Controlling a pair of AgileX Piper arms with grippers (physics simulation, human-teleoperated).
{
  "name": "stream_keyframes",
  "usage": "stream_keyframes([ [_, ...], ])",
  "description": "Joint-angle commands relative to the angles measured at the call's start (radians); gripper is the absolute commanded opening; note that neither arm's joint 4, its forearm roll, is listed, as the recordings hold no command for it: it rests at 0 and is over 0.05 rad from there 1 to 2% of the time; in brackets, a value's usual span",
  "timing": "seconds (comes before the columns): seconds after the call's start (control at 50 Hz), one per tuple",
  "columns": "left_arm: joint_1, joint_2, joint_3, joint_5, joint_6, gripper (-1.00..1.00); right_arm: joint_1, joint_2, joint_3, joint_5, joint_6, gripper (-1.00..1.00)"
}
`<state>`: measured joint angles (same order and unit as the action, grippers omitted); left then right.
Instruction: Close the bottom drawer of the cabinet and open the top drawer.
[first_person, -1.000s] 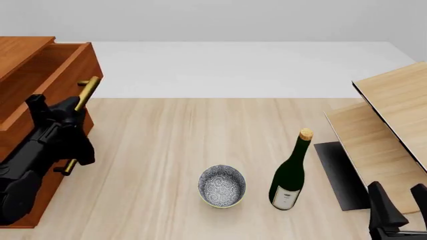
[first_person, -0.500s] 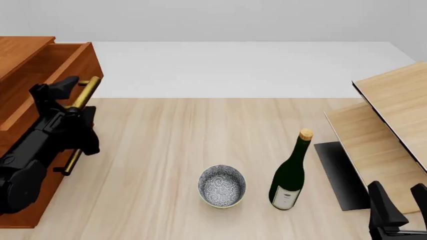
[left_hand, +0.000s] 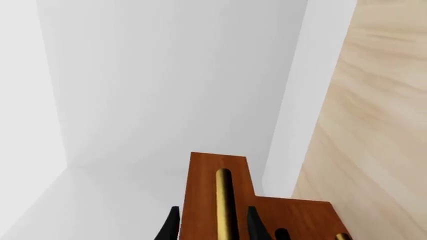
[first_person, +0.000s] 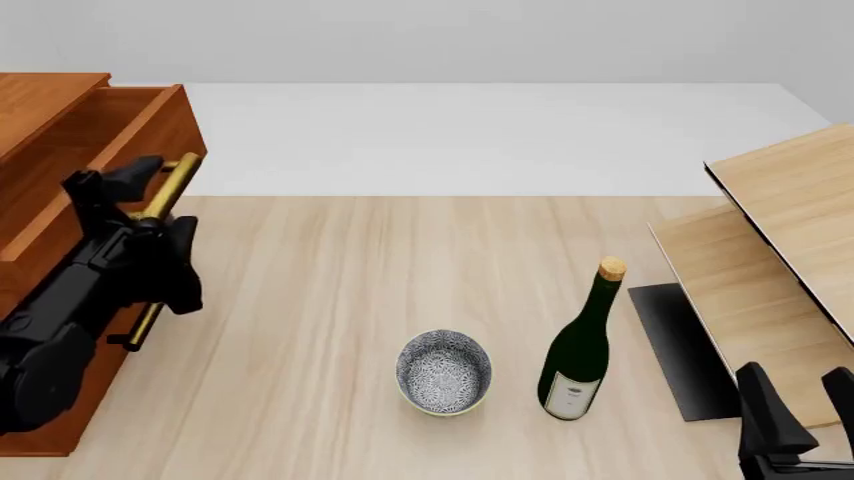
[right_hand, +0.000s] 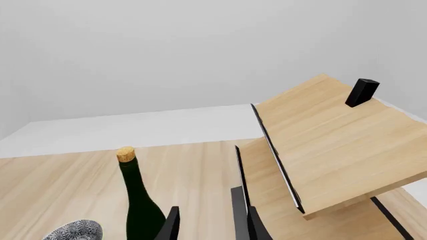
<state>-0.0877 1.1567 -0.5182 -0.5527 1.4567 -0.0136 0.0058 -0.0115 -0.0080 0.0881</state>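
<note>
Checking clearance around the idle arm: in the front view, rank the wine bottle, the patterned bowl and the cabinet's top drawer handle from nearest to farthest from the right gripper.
From the right gripper:
1. Wine bottle, just to its left.
2. Patterned bowl, mid-table.
3. Top drawer handle, far left.

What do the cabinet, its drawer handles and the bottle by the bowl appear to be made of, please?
The cabinet looks like reddish-brown wood with a smooth, low-sheen finish; grain streaks show. The handle looks like polished brass, a yellow, shiny bar. The bottle seems to be dark green glass, glossy, with a paper label and a cork stopper. Being a render, these are looks only.
</note>
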Motion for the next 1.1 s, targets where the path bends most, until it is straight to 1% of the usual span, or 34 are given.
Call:
stream_keyframes([
  [0.02,-0.019,-0.001,0.017,0.006,-0.014,1.0,0.001,-0.003,-0.001,0.002,0.0,1.0],
  [0.32,-0.033,-0.04,0.044,0.029,-0.02,1.0,0.0,-0.004,0.0,0.003,-0.001,1.0],
  [0.56,-0.051,-0.092,0.055,0.07,-0.029,1.0,0.0,-0.004,0.0,0.003,0.003,1.0],
  [0.98,-0.094,-0.131,0.067,0.089,-0.036,1.0,-0.009,-0.004,-0.002,0.0,0.012,1.0],
  [1.1,-0.097,-0.169,0.077,0.105,-0.033,1.0,-0.007,-0.005,-0.004,0.0,0.018,1.0],
])
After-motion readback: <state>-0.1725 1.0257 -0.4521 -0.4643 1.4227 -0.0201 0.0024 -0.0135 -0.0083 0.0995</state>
